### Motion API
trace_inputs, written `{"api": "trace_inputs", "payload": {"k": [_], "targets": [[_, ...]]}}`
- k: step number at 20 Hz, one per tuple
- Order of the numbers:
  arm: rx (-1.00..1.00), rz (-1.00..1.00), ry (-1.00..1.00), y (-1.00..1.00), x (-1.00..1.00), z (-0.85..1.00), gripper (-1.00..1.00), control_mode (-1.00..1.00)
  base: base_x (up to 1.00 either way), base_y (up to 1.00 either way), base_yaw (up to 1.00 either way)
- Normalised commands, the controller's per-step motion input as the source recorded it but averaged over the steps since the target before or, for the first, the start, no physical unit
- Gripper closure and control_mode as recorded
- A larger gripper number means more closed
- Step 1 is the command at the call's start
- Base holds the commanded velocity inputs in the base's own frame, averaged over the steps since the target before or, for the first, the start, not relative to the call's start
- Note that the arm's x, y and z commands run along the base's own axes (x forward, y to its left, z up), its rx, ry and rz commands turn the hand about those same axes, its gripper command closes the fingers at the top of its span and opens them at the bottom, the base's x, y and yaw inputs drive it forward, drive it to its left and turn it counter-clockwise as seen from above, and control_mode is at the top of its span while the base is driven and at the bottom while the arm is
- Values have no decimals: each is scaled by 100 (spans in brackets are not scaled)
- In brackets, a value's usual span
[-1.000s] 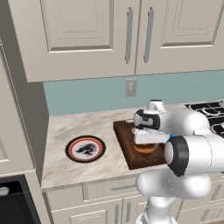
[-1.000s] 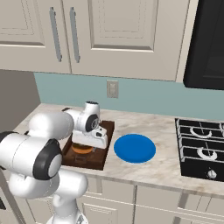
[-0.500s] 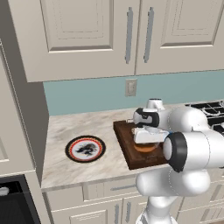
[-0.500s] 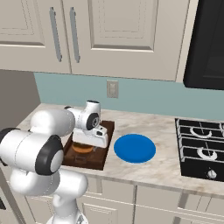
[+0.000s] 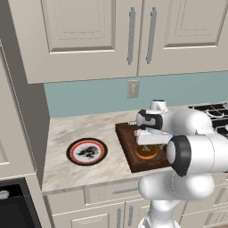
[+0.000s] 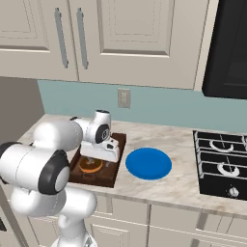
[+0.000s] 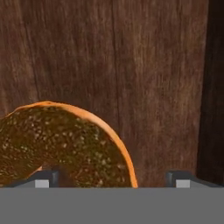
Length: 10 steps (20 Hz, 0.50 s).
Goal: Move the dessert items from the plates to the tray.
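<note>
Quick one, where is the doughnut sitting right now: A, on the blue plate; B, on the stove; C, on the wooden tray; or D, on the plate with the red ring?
C: the doughnut lies flat on the wooden tray, under the gripper.

Even, bright rendered light with soft shadows; close hand view slightly blurred.

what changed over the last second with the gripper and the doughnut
The gripper has opened and let go of the doughnut, which now lies flat on the wooden tray with the fingertips wide apart over it. The hand has barely moved, low over the tray. The patterned plate, the blue plate and the tray stayed where they were.
</note>
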Motion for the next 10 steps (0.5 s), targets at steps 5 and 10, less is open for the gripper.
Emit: {"api": "trace_inputs", "payload": {"k": [5, 10], "targets": [[0, 0, -16, 0, -7, 19, -100, -100, 0, 0, 0], [0, 0, -22, 0, -21, 19, -100, -100, 0, 0, 0]]}}
